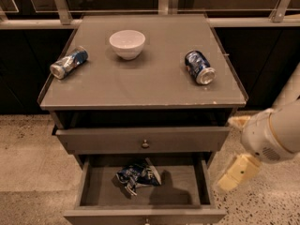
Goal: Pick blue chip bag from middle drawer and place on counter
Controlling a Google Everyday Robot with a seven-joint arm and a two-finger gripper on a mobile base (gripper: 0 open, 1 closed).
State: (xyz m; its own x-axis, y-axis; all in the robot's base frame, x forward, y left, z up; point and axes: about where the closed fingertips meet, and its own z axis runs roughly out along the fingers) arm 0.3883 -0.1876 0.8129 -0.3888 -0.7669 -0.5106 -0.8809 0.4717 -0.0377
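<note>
- In the camera view, your tool hangs at 4 o'clock, just right of the cabinet and outside the open drawer. It is spread wide.
- The bag lies crumpled on the drawer's floor at 6 o'clock, a little left of the middle and well apart from the tool.
- Above the drawer you see a drawer front with a small dark knob at its centre.
- On the tabletop, the white bowl stands upright at 12 o'clock.
- The left can lies on its side at 10 o'clock, near the left rim.
- The right can lies on its side at 2 o'clock.
</note>
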